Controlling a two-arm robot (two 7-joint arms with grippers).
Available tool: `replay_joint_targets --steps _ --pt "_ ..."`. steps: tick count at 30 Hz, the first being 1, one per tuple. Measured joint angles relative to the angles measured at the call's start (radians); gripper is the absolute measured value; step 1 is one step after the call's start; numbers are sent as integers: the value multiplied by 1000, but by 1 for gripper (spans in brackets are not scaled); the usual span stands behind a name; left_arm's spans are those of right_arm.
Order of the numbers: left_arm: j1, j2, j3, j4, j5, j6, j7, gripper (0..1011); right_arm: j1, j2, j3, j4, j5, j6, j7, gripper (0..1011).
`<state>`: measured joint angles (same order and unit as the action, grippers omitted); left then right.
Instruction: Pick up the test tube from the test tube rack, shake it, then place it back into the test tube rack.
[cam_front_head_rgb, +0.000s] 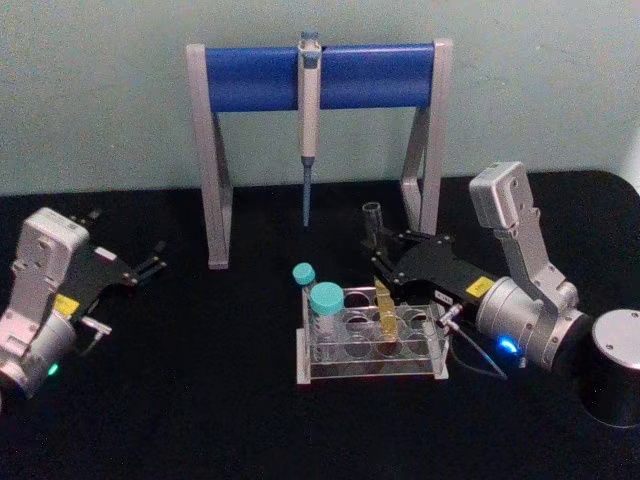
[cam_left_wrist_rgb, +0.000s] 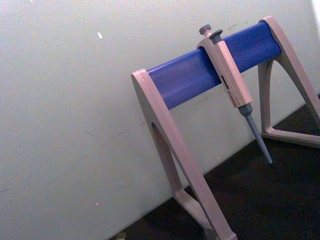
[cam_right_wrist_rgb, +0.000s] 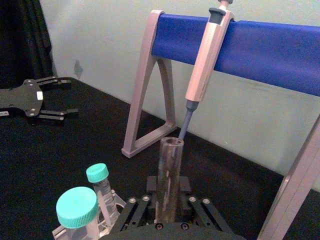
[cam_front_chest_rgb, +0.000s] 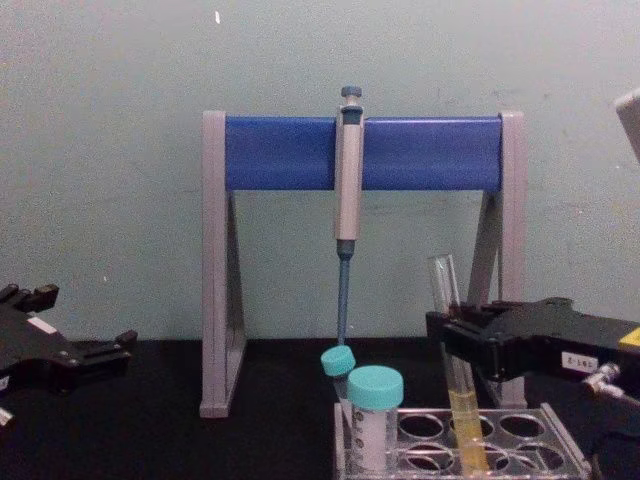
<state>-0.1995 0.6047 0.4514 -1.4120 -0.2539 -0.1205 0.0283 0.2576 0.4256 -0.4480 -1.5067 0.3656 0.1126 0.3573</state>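
Observation:
The test tube (cam_front_head_rgb: 377, 240) is a long clear glass tube with yellow liquid (cam_front_chest_rgb: 465, 425) in its lower part. It leans slightly, its bottom end down in a hole of the clear test tube rack (cam_front_head_rgb: 428, 322). My right gripper (cam_front_head_rgb: 380, 265) is closing on the tube's middle, just above the rack (cam_front_chest_rgb: 560, 440). In the right wrist view the tube's open mouth (cam_right_wrist_rgb: 170, 145) rises straight up from between the black fingers. My left gripper (cam_front_head_rgb: 155, 262) rests parked at the table's left, open and holding nothing.
Two teal-capped tubes (cam_front_head_rgb: 325, 300) stand at the rack's left end. Behind the rack, a grey-legged stand with a blue crossbar (cam_front_head_rgb: 255, 75) carries a hanging pipette (cam_front_head_rgb: 308, 110). A black cylinder (cam_front_head_rgb: 615, 365) sits at the right edge.

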Motion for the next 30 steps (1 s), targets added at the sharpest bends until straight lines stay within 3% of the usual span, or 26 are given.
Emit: replay_joint_targets --steps 3,21,24,30 --pt "0 0 0 0 0 0 0 1001 0 0 0 0 0 0 0 232" --pt "0 0 0 0 0 0 0 1001 -1 0 1 0 0 -1 1 228" --pt "0 0 0 0 0 0 0 1001 -12 -2 16 -9 -4 -25 12 228" --pt "0 0 0 0 0 0 0 1001 -39 -7 71 -53 60 -56 53 228"
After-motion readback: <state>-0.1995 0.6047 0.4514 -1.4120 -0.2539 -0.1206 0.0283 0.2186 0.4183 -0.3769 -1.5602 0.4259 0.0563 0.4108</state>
